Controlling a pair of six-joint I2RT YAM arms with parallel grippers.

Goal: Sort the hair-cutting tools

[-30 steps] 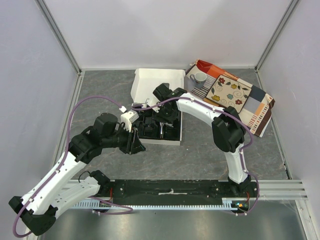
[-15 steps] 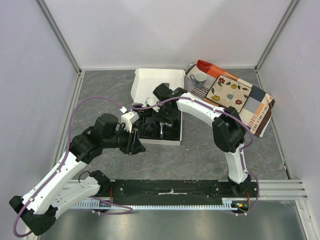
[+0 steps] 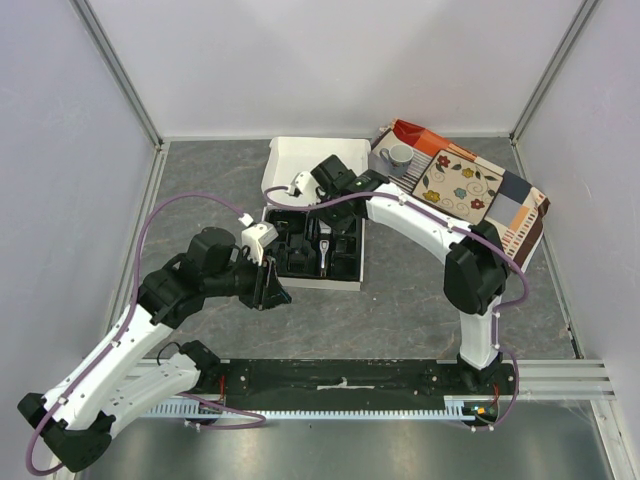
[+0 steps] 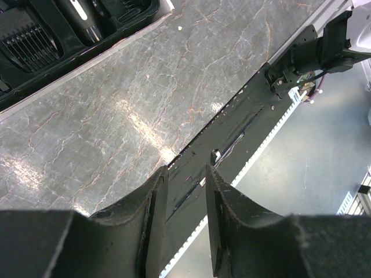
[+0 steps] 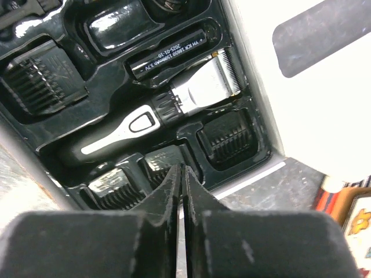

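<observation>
Robot arms meet at a white cardboard box [image 3: 315, 158] holding a black moulded plastic tray [image 3: 298, 262], centre frame.
Overhead, the slim black-and-silver electric hair clipper [image 3: 325, 250] lies in the tray. Left wrist view: the left gripper [image 4: 185, 174] stands parted and empty over grey marbled tabletop [image 4: 116, 116]. Right wrist view: the right gripper [image 5: 180, 172], pinched together and holding nothing, sits lower centre beneath the clipper, among ribbed black plastic comb attachments [image 5: 43, 84].

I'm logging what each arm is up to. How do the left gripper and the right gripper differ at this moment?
The left gripper has its jaws apart with nothing between them; the right gripper has its jaws pressed together. The left gripper hangs over the table beside the tray; the right gripper hangs over the tray, near the clipper. Both hold nothing.
</observation>
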